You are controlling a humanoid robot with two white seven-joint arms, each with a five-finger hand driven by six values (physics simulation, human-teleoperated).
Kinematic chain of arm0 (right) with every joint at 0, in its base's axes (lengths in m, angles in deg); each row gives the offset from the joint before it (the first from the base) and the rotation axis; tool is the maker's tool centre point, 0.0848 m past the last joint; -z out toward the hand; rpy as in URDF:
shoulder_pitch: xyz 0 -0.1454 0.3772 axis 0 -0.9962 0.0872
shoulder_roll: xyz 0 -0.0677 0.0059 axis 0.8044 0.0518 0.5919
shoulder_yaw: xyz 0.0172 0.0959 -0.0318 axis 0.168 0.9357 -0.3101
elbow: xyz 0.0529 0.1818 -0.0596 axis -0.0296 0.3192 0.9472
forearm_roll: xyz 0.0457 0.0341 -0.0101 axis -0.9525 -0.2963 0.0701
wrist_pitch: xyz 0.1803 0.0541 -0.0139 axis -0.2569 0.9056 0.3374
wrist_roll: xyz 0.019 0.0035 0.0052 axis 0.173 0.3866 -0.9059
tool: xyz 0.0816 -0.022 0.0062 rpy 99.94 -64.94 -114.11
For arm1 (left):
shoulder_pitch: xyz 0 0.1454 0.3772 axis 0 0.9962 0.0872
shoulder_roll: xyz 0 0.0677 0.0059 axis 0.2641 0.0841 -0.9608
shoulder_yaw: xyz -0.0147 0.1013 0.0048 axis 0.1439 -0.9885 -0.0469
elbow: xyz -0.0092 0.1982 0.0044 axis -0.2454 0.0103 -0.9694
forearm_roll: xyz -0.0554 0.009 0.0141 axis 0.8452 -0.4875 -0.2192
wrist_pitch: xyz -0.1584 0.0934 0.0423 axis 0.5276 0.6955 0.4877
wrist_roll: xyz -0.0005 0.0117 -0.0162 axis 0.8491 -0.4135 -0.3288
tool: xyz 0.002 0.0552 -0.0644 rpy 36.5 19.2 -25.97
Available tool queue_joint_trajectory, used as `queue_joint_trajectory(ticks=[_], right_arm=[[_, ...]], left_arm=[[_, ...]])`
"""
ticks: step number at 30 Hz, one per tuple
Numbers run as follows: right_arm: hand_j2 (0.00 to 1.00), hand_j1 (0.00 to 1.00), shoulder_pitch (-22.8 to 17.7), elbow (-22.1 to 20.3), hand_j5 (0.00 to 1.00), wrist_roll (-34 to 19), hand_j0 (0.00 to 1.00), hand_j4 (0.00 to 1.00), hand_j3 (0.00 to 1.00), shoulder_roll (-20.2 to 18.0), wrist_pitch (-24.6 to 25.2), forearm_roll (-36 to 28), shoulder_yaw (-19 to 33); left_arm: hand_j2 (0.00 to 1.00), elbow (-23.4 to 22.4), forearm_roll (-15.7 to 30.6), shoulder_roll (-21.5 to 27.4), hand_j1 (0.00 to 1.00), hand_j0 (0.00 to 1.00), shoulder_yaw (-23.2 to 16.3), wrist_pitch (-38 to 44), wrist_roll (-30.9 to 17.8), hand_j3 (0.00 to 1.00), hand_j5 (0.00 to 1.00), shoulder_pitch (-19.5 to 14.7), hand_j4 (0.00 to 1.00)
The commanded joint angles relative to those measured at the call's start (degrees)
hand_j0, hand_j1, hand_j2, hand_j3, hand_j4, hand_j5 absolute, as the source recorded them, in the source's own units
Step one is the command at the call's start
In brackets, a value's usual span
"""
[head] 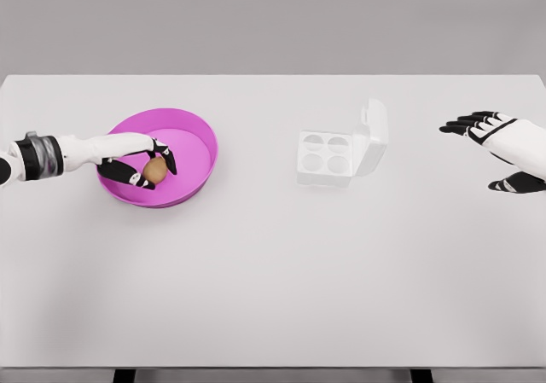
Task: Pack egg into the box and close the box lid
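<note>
The left hand (136, 163) is reaching into the round pink plastic bowl (192, 136), its fingers curling around the small brown egg (154, 171) inside it. To the right of the bowl, the white four-cup egg box (326, 157) is standing with lid raised, cups empty. Further right, the right hand (499, 148) is hovering with fingers spread, holding nothing.

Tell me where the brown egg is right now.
In the head view the small brown egg sits at left inside the round pink bowl, between the left robot hand's fingers, well left of the open white egg box.
</note>
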Motion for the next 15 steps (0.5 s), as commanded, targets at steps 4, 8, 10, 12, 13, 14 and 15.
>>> queue_joint_trajectory(ticks=[4, 8, 10, 12, 13, 14, 15], right_arm=[[1.0, 1.0, 0.0, 0.1, 1.0, 0.03, 1.0, 1.0, 1.0, -0.05, 0.17, -0.36, 0.4], [1.0, 1.0, 0.0, 0.02, 1.0, 0.03, 1.0, 1.0, 1.0, 0.04, 0.17, -0.36, 0.4], [1.0, 1.0, 0.0, 0.02, 1.0, 0.03, 1.0, 1.0, 1.0, 0.04, 0.17, -0.36, 0.49], [1.0, 1.0, 0.0, 0.02, 1.0, 0.03, 1.0, 1.0, 1.0, 0.04, 0.17, -0.36, 0.49], [1.0, 1.0, 0.0, 0.02, 1.0, 0.03, 1.0, 1.0, 1.0, 0.12, 0.17, -0.36, 0.49], [1.0, 1.0, 0.0, 0.02, 1.0, 0.03, 1.0, 1.0, 1.0, 0.12, 0.17, -0.36, 0.49], [1.0, 1.0, 0.0, 0.02, 1.0, 0.03, 1.0, 1.0, 1.0, 0.12, 0.17, -0.36, 0.49]], left_arm=[[0.47, 0.33, 0.49, 0.04, 0.47, 0.47, 0.28, 0.05, 0.0, 0.47, 0.47, -0.44, 0.47], [0.46, 0.68, 0.49, 0.04, 0.46, 0.46, 0.63, -0.03, 0.0, 0.46, 0.46, -0.44, 0.46], [0.46, 1.29, 0.49, 0.04, 0.46, 0.46, 0.63, -0.03, 0.0, 0.46, 0.46, -0.88, 0.46], [0.46, 1.82, 0.49, 0.04, 0.46, 0.46, 0.63, -0.03, 0.0, 0.46, 0.46, -0.88, 0.46], [0.46, 1.82, 0.4, 0.04, 0.46, 0.46, 0.72, -0.03, 0.0, 0.46, 0.46, -0.88, 0.46], [0.46, 1.91, 0.4, 0.04, 0.46, 0.46, 0.72, -0.38, 0.0, 0.46, 0.46, -0.97, 0.46], [0.45, 2.26, 0.4, 0.04, 0.45, 0.45, 0.81, -0.39, 0.0, 0.45, 0.45, -1.05, 0.45]])
